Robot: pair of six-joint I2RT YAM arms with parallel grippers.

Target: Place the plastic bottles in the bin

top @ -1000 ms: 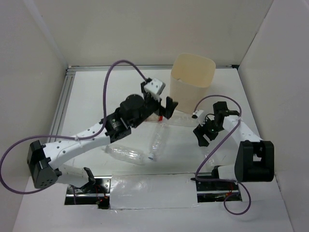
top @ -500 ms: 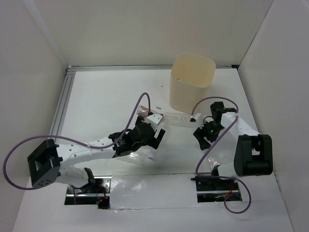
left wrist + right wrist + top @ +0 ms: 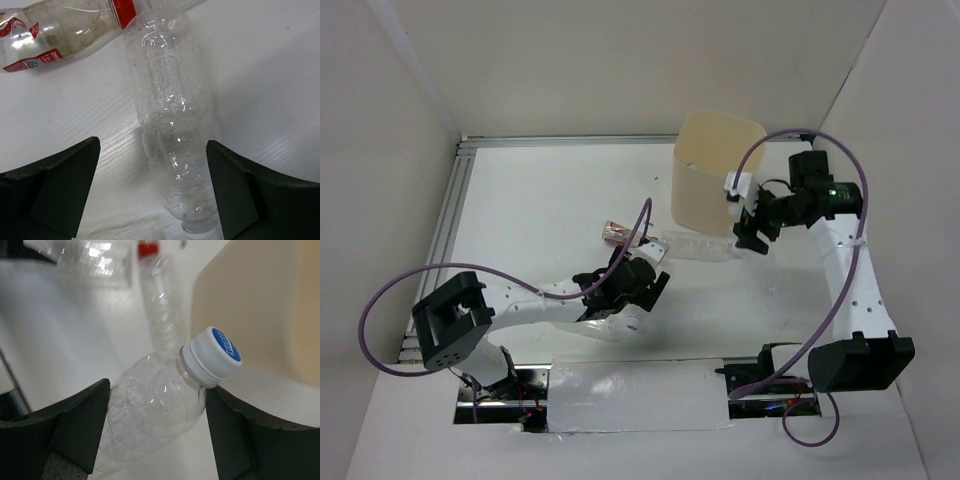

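Observation:
My right gripper (image 3: pixel 157 410) is shut on a clear crinkled bottle with a white-and-blue cap (image 3: pixel 214 356) and holds it off the table next to the cream bin (image 3: pixel 260 305). From above, the right gripper (image 3: pixel 752 220) is by the bin's (image 3: pixel 718 170) right wall. My left gripper (image 3: pixel 152 190) is open, low over the table, its jaws either side of a clear bottle (image 3: pixel 172 125) lying there, not touching it. From above, the left gripper (image 3: pixel 645 285) is at mid-table. A clear bottle (image 3: pixel 695 245) lies in front of the bin.
A bottle with a red-and-white label (image 3: pixel 55 30) lies just beyond the one between my left jaws. A small piece with a reddish-brown label (image 3: pixel 615 232) lies left of the bin. Another crushed bottle (image 3: pixel 603 322) lies under the left arm. White walls enclose the table.
My right gripper has risen from the table with the white-capped bottle and moved back beside the bin. My left arm has come down and forward over the bottle at mid-table.

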